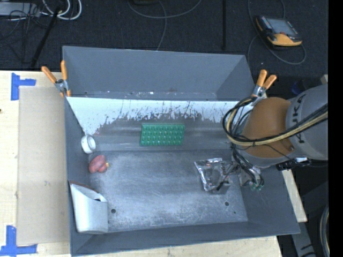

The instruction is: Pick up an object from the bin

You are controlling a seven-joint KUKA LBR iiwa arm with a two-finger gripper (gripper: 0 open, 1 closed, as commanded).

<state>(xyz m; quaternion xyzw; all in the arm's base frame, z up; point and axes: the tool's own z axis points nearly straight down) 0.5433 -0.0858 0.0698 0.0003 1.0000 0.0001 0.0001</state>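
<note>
My gripper [213,178] is low over the bin floor in the right half, open, with nothing between its fingers. A clear, shiny plastic packet lies beneath and just left of it. The next closest thing is a flat green studded plate [162,134], up and to the left near the back wall. Far to the left, a small pink-red lump [98,164] rests on the floor.
A small white cylinder [88,143] lies by the left wall, just above the pink lump. A white folded sheet [88,209] stands in the front left corner. The arm, with its orange cover and cables, comes over the bin's right rim.
</note>
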